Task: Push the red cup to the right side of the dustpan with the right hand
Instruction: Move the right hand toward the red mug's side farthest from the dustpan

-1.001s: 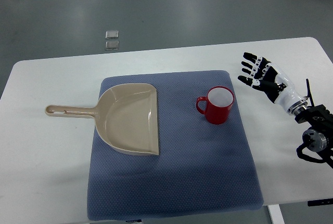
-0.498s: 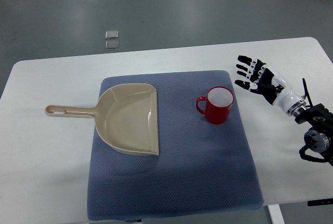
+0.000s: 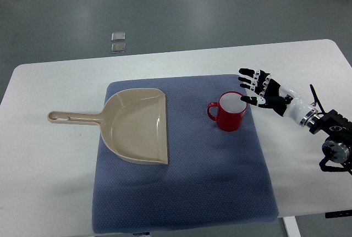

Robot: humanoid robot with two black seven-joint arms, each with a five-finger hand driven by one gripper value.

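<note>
Red cup (image 3: 231, 112) just left of right hand (image 3: 263, 90)

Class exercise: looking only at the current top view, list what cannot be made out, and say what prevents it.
- Contact between the right hand and the red ceramic cup: steep angle, fingertips overlap the rim.
- Two small clear squares on the floor: too small to identify.
- White table: near edge cut by frame bottom.
- Left arm: out of view.

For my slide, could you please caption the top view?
Right hand, fingers spread, beside the red cup on a blue mat, right of the dustpan.
</note>
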